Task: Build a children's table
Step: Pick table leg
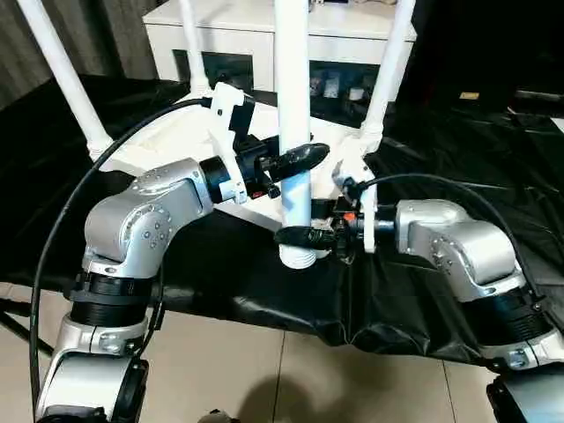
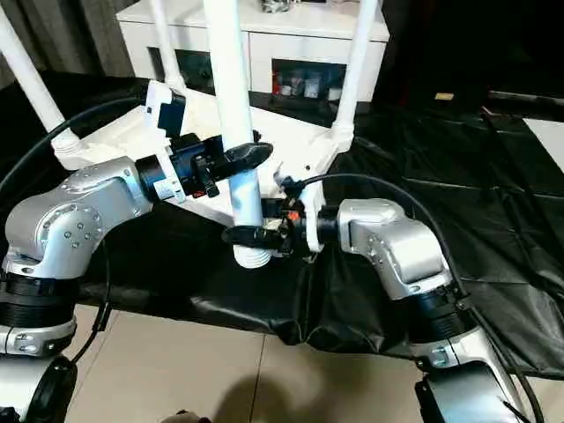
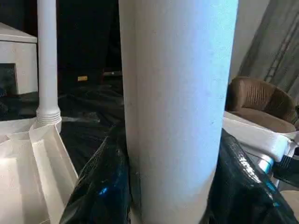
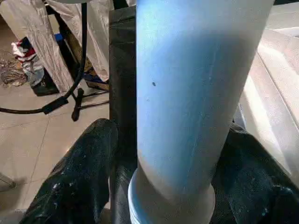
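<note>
Field note, remote station. The children's table top [image 1: 189, 150] lies upside down on the black-covered tabletop [image 1: 458, 167], ribbed underside up. Three legs stand in their corner sockets: far left [image 1: 66, 75], far middle [image 1: 192, 44], far right [image 1: 388, 66].

The fourth leg [image 1: 293, 115] stands upright at the near corner, its ringed lower end just beside the top's near edge and not seated as far as I can tell. My left tool [image 1: 295, 159] is clamped on this leg partway up, one black finger on each side in the left wrist view. My right tool [image 1: 304, 236] sits lower, near the ringed end; its fingers flank the tube, but I cannot tell whether they press or stand just clear.

Handling judgement: a hollow plastic tube, light and stiff, with a smooth skin that will likely slip under twist. The taper means a grip can slide toward the thin end, so I favour holding low, near the thick ringed end. The long free length above would lever hard against the socket if tilted.
</note>
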{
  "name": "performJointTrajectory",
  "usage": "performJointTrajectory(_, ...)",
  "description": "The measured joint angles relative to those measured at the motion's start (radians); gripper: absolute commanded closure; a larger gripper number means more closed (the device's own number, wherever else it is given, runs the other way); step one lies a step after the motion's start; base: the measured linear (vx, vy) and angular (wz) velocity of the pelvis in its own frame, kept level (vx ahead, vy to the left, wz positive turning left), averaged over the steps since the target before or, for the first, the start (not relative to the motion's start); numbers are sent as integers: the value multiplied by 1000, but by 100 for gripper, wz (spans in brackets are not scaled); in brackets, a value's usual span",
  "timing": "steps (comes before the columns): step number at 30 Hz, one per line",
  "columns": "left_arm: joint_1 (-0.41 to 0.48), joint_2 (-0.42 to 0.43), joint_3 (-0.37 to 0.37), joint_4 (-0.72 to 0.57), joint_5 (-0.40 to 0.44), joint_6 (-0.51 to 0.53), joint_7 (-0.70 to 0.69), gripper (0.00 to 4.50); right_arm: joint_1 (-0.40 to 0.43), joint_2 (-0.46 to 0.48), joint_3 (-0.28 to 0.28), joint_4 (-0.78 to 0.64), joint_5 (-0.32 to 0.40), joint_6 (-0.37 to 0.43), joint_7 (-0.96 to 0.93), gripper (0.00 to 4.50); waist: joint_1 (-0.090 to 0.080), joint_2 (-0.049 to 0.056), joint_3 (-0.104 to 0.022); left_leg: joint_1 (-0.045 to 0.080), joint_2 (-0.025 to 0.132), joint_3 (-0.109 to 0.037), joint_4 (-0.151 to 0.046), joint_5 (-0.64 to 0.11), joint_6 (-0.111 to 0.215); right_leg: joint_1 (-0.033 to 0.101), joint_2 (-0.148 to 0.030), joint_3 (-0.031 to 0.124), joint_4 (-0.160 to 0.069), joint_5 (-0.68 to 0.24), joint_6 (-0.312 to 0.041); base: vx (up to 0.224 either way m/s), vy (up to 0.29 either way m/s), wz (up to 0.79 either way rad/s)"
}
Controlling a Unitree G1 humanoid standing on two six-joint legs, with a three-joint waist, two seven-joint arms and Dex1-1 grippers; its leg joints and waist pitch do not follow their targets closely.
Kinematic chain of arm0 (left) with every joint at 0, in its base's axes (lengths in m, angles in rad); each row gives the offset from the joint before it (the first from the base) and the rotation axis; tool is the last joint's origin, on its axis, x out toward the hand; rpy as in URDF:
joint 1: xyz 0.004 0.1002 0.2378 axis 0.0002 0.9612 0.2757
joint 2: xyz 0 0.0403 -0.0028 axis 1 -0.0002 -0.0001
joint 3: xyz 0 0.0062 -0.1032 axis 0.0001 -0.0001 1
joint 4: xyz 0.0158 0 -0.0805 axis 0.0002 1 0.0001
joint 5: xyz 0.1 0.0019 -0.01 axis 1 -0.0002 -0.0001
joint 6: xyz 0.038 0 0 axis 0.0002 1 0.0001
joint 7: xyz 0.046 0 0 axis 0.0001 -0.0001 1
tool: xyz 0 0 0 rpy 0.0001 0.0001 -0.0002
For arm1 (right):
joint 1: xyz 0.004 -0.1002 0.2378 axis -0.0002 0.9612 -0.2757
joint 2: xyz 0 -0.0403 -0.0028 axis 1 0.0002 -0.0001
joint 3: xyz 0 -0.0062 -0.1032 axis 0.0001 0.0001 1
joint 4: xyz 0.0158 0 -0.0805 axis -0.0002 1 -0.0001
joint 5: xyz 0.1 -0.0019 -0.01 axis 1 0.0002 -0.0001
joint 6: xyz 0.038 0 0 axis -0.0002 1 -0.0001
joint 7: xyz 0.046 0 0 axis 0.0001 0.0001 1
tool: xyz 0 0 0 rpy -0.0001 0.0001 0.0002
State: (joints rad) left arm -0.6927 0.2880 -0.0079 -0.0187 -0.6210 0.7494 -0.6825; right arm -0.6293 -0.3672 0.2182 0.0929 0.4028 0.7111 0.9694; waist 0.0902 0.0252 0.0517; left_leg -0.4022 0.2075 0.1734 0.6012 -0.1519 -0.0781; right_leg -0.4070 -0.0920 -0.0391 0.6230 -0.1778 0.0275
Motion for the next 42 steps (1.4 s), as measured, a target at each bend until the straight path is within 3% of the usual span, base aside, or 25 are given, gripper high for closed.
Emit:
performJointTrajectory(5,0,0,-2,-8,-10,8,-12,265,0,8,-2,15,1,0,1,126,0,0,0,0,0,0,0,0,0,0,0,0,0,0,0,0,0,0)
performJointTrajectory(16,-2,3,-10,-8,-11,12,-32,265,-8,23,-6,36,13,1,9,245,0,0,0,0,0,0,0,0,0,0,0,0,1,0,0,0,0,0)
performJointTrajectory(28,-9,1,-16,-4,-7,15,-25,265,-8,19,-5,37,14,1,23,264,0,0,0,0,0,0,0,0,0,0,0,0,1,0,0,0,0,0)
performJointTrajectory(29,-11,-1,-15,-3,-8,18,-21,209,-8,18,-6,37,14,0,22,264,0,0,0,0,0,0,0,0,0,0,0,0,1,0,0,0,0,0)
performJointTrajectory(30,-13,-2,-14,-1,-9,21,-16,195,-8,18,-7,37,14,0,21,264,0,0,0,0,0,0,0,0,0,0,0,0,1,0,0,0,0,0)
performJointTrajectory(35,-13,6,4,18,-9,22,-1,161,-2,56,-38,42,13,-7,-49,264,-2,0,0,1,0,0,0,0,0,0,0,0,2,0,0,0,0,0)
performJointTrajectory(38,-7,23,20,31,-8,16,-9,129,-2,85,-96,69,13,-27,-129,264,-1,0,0,1,0,0,0,0,0,0,0,0,2,0,0,0,0,0)
performJointTrajectory(42,-5,65,36,86,51,-98,-22,104,-2,103,-151,130,-26,-88,-256,264,-1,1,0,0,0,-1,0,0,-1,0,0,0,2,0,0,0,0,0)
